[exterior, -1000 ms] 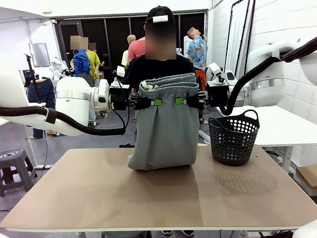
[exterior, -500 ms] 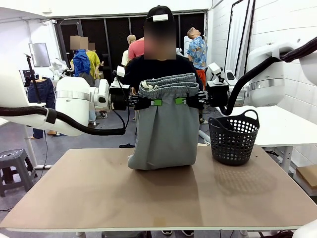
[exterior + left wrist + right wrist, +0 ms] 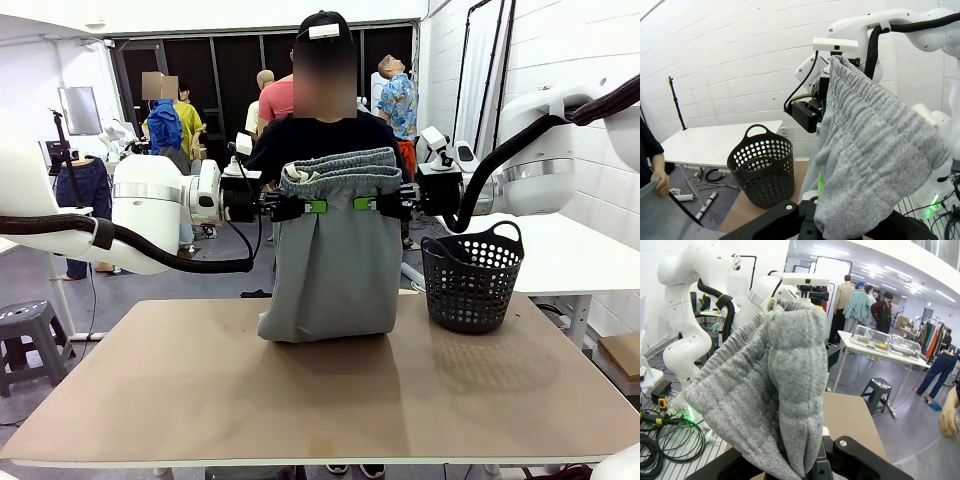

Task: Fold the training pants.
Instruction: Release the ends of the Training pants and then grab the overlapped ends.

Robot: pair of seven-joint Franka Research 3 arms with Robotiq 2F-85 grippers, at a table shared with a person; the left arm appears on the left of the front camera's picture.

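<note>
The training pants point(image 3: 330, 260) are held up above the far middle of the bench point(image 3: 300, 400), stretched between the two claws. The left claw point(image 3: 315, 206) is clamped on the fabric just under the gathered waistband at the picture's left side, and the right claw point(image 3: 362, 204) is clamped on it at the same height on the other side. Both claws are narrow, with the green pads pressed against the grey cloth. The waistband is seen bunched and slightly open above the two grips. From there the cloth hangs straight down as one broad panel with a crease down the middle, and its lower end is rested on the bench, where it is rounded and folded under.

A black perforated basket point(image 3: 470, 280) with two handles is set upright on the bench to the right of the pants, near them but apart. A person point(image 3: 320, 135) in a dark top is placed at the far side, right behind the raised waistband.

In the left wrist view the grey jersey is draped over the claw's own fingers, so the fingertips are hidden. In the right wrist view the waistband is likewise bunched over the fingers, and a hand point(image 3: 949, 420) of the person is seen at the right edge.
</note>
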